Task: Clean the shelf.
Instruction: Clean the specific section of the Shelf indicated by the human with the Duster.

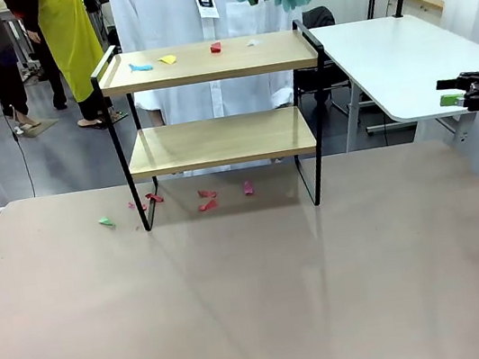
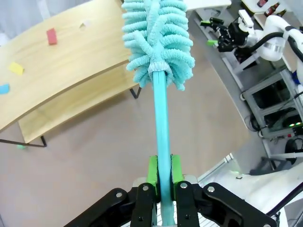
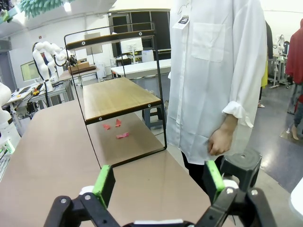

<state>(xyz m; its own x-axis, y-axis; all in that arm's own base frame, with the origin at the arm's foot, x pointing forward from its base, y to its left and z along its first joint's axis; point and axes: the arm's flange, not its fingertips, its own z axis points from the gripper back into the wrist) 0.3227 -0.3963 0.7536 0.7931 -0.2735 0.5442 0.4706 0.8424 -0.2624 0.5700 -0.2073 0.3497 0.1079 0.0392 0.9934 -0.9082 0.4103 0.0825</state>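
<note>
Four small scraps [image 1: 168, 60] lie on the top board of the shelf [image 1: 215, 142]: blue and yellow toward its left end, red near the middle, a pale one right of that. The shelf stands at the far side of the table [image 1: 259, 304], just in front of a person [image 3: 213, 71] in a white shirt. The left gripper [image 2: 163, 165] is clamped on the thin handle [image 2: 162, 123] of a duster [image 2: 158, 38], whose fluffy head hangs above the shelf's right end, clear of the board. The right gripper [image 1: 454, 95] hovers well to the right of the shelf, jaws spread wide and holding nothing.

The step in hand looks like the first sweep of the top board. To do it well, I would lower the head until the strands just press on the wood. I would start at the right end, inside the raised side rail, and draw the head across toward the open front or back edge (the end rails would likely trap scraps pushed sideways). A light touch matters, since the thin black frame could slide or tip.

The two pale boards look smooth and hard, and the scraps flat and light. The duster's head is soft teal chenille, thick strands bunched round a straight, rigid stick. Several red scraps [image 1: 208, 204] and a green scrap [image 1: 106, 221] lie on the table around the shelf's feet.
</note>
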